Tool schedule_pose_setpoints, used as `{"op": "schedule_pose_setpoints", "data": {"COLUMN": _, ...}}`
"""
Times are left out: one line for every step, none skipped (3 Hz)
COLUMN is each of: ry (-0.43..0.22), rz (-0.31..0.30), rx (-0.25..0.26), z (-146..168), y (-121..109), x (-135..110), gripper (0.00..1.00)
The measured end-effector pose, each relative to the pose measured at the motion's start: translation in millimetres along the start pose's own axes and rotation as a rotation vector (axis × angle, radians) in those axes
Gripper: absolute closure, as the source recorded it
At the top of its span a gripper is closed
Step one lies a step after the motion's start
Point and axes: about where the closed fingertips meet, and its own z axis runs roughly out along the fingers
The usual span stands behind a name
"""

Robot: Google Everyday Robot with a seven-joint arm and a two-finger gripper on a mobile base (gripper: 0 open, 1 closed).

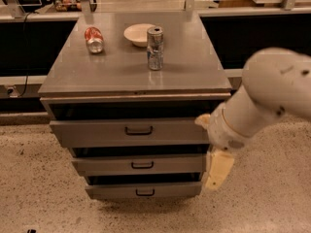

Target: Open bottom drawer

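Observation:
A grey metal cabinet has three stacked drawers. The bottom drawer (144,190) is the narrowest and lowest front, with a small black loop handle (145,192). Above it are the middle drawer (138,165) and the widest top drawer (131,131). My white arm comes in from the right. My gripper (217,170) hangs cream-coloured at the cabinet's right edge, level with the middle and bottom drawers, right of the bottom handle and apart from it.
On the cabinet top (116,72) stand a silver can (155,48), a red can lying on its side (94,39) and a white bowl (138,34). A dark counter runs behind. Speckled floor (39,188) lies in front and to the left.

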Motion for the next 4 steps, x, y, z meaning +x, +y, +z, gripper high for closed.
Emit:
{"op": "schedule_pose_setpoints", "data": {"ry": -0.110, "rz": 0.017, "rx": -0.052, "z": 74, "y": 48, "x": 24, "gripper": 0.00}}
{"op": "schedule_pose_setpoints", "data": {"ry": -0.159, "rz": 0.040, "rx": -0.022, "z": 95, "y": 71, "x": 47, "gripper": 0.00}}
{"op": "schedule_pose_setpoints", "data": {"ry": -0.100, "rz": 0.041, "rx": -0.019, "z": 101, "y": 66, "x": 50, "gripper": 0.00}}
{"op": "schedule_pose_setpoints", "data": {"ry": -0.120, "rz": 0.057, "rx": -0.036, "z": 143, "y": 73, "x": 53, "gripper": 0.00}}
